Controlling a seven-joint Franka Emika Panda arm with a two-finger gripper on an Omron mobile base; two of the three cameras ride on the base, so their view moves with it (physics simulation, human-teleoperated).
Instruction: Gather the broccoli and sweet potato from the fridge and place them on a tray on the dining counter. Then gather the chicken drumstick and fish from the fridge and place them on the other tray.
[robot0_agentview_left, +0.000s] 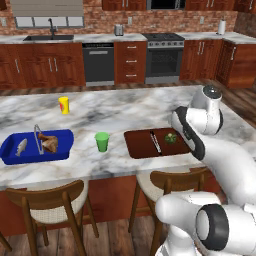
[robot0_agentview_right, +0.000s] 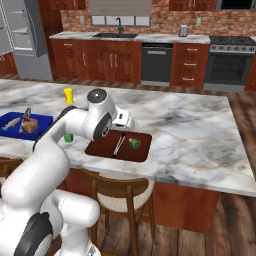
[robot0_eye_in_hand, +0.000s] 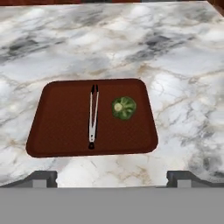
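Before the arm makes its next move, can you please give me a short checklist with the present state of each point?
1. Broccoli lies on the brown tray: ok.
2. Sweet potato on the brown tray: not ok, only the tongs lie beside the broccoli.
3. Tool open and holding nothing, above the near edge of the tray: ok.
4. Fish and chicken drumstick on the blue tray: ok.
5. Green cup stands upright between the two trays, apart from both: ok.
6. Yellow bottle upright farther back on the counter: ok.
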